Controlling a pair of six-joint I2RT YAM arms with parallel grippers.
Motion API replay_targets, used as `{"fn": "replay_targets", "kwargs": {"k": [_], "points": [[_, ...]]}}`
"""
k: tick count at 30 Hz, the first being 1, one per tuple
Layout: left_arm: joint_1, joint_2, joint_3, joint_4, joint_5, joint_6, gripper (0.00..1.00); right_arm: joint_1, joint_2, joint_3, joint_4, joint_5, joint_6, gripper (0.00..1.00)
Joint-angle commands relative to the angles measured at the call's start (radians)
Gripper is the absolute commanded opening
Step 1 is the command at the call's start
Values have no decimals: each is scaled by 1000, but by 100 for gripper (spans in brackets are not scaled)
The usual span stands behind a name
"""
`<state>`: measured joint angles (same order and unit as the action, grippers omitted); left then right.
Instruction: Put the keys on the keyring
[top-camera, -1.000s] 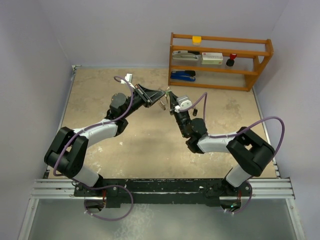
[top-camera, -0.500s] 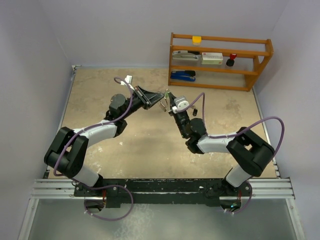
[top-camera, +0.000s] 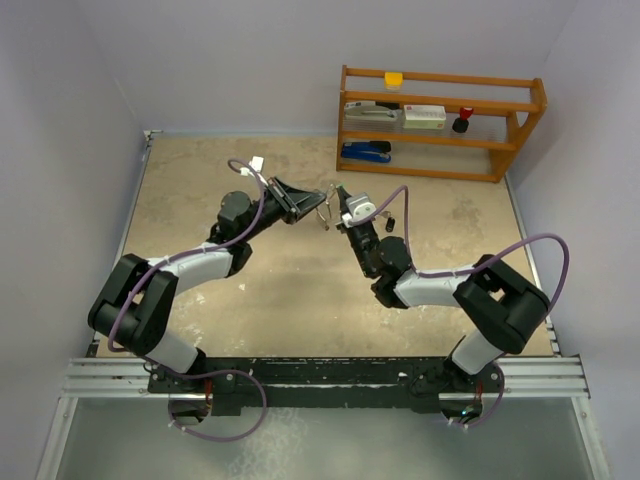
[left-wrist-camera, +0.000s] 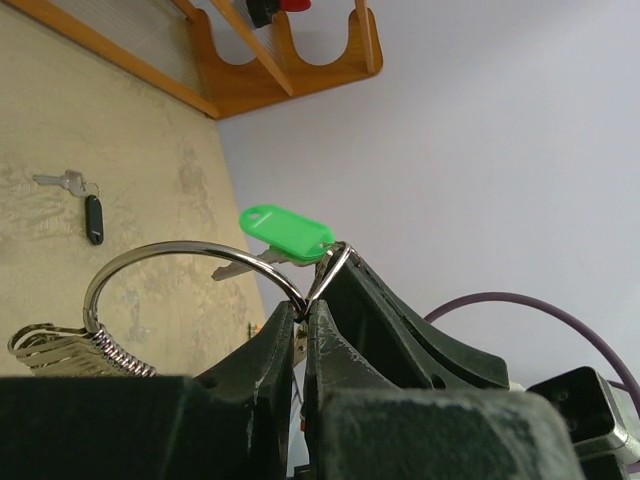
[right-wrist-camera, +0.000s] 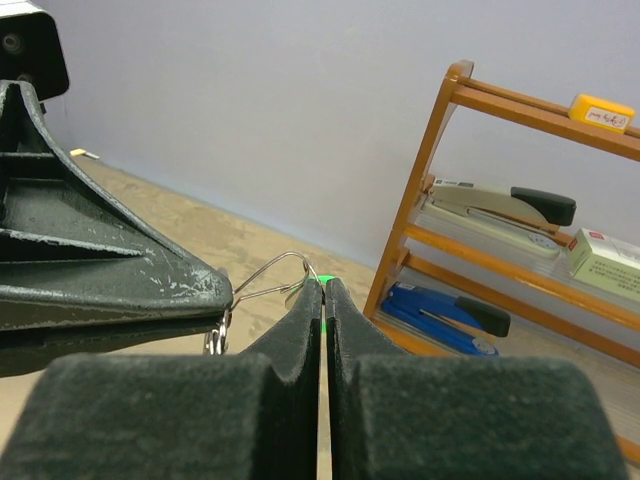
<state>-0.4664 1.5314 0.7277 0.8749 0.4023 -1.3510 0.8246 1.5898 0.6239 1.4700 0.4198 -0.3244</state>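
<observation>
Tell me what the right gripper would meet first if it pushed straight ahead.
Probably the keyring, whose wire loop sits just off its tips, then the back wall, across open space. The right gripper holds the green key there; exact depth is unclear.

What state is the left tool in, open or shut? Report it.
Shut: the left tool pinches the keyring wire, and its fingers nearly touch.
</observation>
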Motion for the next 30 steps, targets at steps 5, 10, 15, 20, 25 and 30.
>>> {"fn": "replay_targets", "kwargs": {"k": [5,10,15,20,25,30], "points": [[33,-15,22,37,60,4,0,-7,-59,0,17,-15,-22,0],[50,-29,47,-14,85,44,0,-6,-107,-1,-105,-50,0,0],[65,-42,92,-94,91,105,0,-6,-146,9,-230,-20,56,14],[78,-48,147,-184,90,172,0,-6,-197,-38,-226,29,65,34],[88,-42,179,-230,95,206,0,-7,-289,-110,-261,79,91,33],[90,-36,207,-265,97,232,0,-8,-356,-125,-391,55,142,36]]}}
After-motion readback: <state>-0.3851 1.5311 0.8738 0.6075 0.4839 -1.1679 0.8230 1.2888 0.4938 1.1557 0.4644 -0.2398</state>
